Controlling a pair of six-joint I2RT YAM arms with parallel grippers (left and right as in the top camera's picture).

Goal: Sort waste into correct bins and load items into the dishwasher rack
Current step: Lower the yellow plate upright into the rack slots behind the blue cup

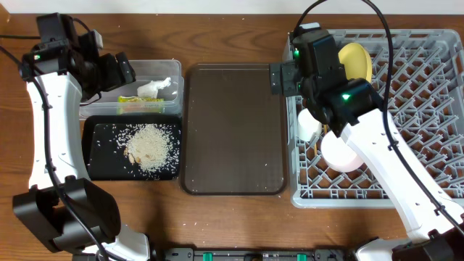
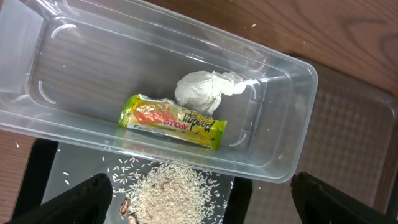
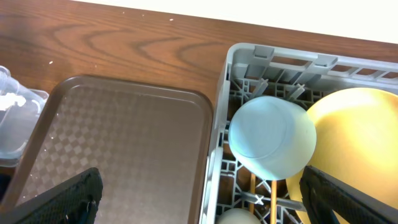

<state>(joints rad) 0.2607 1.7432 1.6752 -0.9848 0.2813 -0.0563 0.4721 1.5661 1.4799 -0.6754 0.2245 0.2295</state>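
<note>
The clear tub [image 1: 138, 72] holds the yellow-green wrapper [image 2: 173, 121] and the white tissue [image 2: 202, 91]. The rice heap [image 1: 150, 143] lies in the black tray [image 1: 100, 170]; it also shows in the left wrist view [image 2: 177, 199]. The grey dishwasher rack [image 1: 428, 109] holds the yellow plate [image 1: 356, 59], the light blue bowl [image 3: 272, 135], the white bowl [image 1: 343, 154], the small white cup [image 1: 308, 125] and the chopsticks [image 3: 272, 202]. My left gripper [image 2: 202, 199] is open and empty above the tub and tray. My right gripper [image 3: 199, 199] is open and empty over the rack's left edge.
A large brown serving tray [image 1: 232, 130] lies between the bins and the rack, with nothing on it. A few brown bits [image 2: 127, 208] lie beside the rice. Bare wooden table [image 1: 217, 43] runs along the back.
</note>
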